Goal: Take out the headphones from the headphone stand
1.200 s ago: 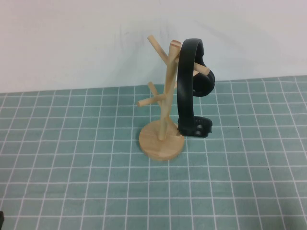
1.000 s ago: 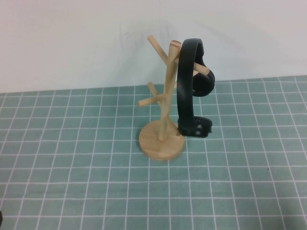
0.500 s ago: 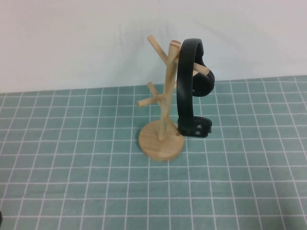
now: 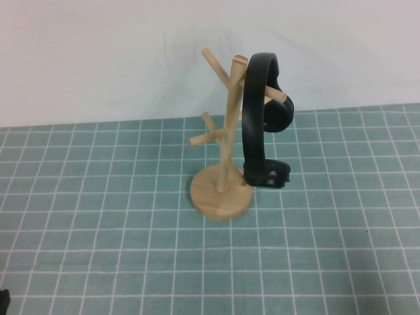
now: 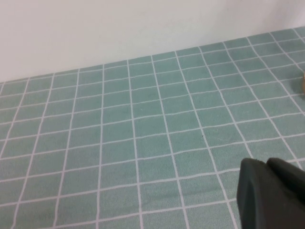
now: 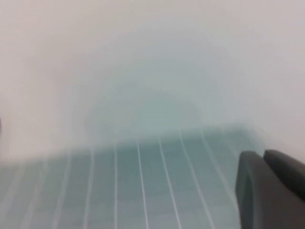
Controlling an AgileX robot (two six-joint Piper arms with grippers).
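Note:
The light wood headphone stand [image 4: 225, 141] stands upright on its round base [image 4: 220, 195] at the table's middle. The black headphones [image 4: 254, 118] hang by the headband from an upper peg [image 4: 278, 94] on the stand's right side. One earcup [image 4: 269, 174] hangs low beside the base and the other [image 4: 281, 116] sits behind the peg. My left gripper [image 5: 266, 163] is shut and empty, low over the mat far to the stand's left; only a dark tip shows in the high view [image 4: 2, 299]. My right gripper [image 6: 263, 154] is shut and empty, out of the high view.
A teal mat with a white grid [image 4: 118, 230] covers the table, with a white wall [image 4: 98, 59] right behind the stand. A sliver of wood [image 5: 303, 82] shows at the edge of the left wrist view.
The headphones and stand have not moved. The dark tip of my left gripper at the high view's bottom left corner shifts slightly.

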